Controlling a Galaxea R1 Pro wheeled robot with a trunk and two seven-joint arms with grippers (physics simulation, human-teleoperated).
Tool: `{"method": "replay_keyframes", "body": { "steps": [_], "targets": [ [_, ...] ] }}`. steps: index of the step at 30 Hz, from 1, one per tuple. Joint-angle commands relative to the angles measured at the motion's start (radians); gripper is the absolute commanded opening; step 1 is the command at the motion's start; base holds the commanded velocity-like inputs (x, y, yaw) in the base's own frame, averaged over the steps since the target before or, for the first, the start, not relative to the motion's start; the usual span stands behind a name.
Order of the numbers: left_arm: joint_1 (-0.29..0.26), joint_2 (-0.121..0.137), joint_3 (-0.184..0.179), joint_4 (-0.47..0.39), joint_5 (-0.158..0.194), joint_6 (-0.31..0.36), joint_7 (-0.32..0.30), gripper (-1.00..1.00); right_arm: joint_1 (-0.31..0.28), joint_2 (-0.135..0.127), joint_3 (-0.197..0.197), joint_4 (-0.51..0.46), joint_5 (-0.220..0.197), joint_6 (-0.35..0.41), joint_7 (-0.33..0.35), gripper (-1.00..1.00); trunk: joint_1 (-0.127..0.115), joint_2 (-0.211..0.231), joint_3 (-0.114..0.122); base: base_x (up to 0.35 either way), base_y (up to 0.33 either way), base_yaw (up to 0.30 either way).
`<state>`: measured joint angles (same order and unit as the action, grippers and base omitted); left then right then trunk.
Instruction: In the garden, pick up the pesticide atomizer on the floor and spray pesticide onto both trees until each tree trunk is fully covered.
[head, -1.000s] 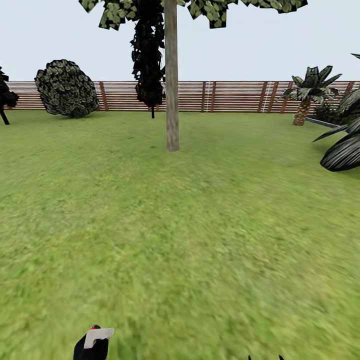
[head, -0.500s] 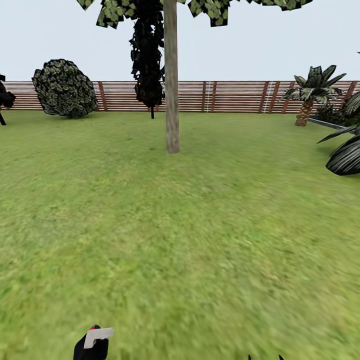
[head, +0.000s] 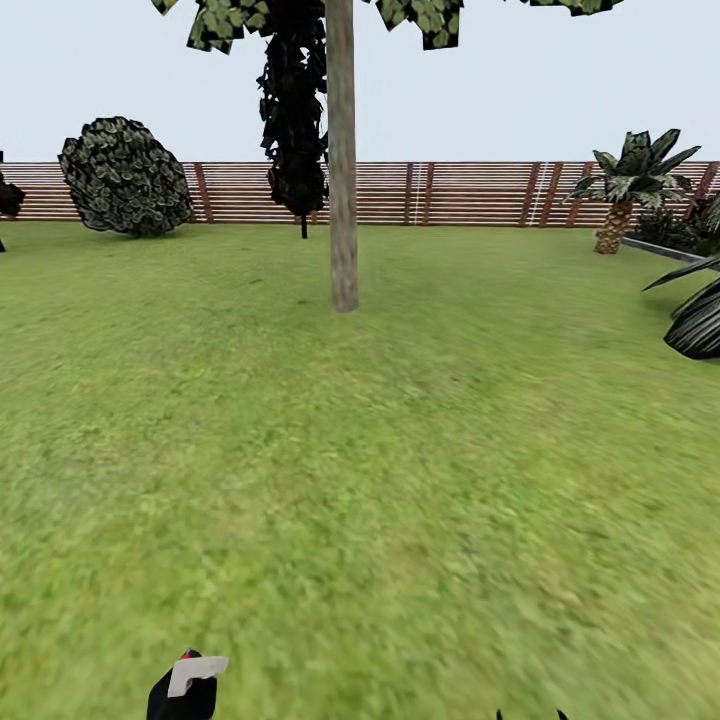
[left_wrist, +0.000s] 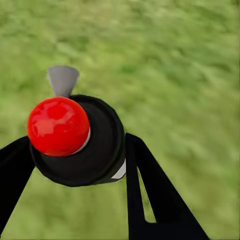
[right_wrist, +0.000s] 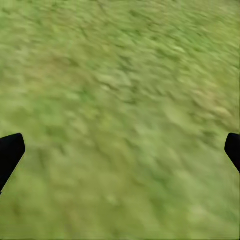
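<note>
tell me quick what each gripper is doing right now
Left gripper: shut on the pesticide atomizer.
Right gripper: open, holding nothing, over grass.

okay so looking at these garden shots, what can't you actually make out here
- Sprayer body: left wrist view shows just its cap end-on; head view cuts it at the bottom edge.
- Tree crown: cut by the head view's top edge.
- Striped plant: cut by the head view's right edge.
- Right fingers: just the tips, at the right wrist view's edges.
- Grass: blurred.
</note>
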<state>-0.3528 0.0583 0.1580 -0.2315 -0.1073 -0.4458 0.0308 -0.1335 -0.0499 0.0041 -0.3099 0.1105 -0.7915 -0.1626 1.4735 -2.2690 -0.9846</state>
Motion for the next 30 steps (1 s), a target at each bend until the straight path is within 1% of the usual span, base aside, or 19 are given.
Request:
{"method": "replay_keyframes", "body": {
  "steps": [1, 30],
  "targets": [
    [0.000, 0.000, 0.000, 0.000, 0.000, 0.000, 0.000, -1.00, 0.000, 0.000, 0.000, 0.000, 0.000, 0.000, 0.000, 1.00, 0.000, 0.000, 0.000, 0.344, 0.000, 0.000],
    [0.000, 0.000, 0.000, 0.000, 0.000, -0.001, 0.000, -1.00, 0.000, 0.000, 0.000, 0.000, 0.000, 0.000, 0.000, 1.00, 0.000, 0.000, 0.000, 0.344, 0.000, 0.000]
  ]
}}
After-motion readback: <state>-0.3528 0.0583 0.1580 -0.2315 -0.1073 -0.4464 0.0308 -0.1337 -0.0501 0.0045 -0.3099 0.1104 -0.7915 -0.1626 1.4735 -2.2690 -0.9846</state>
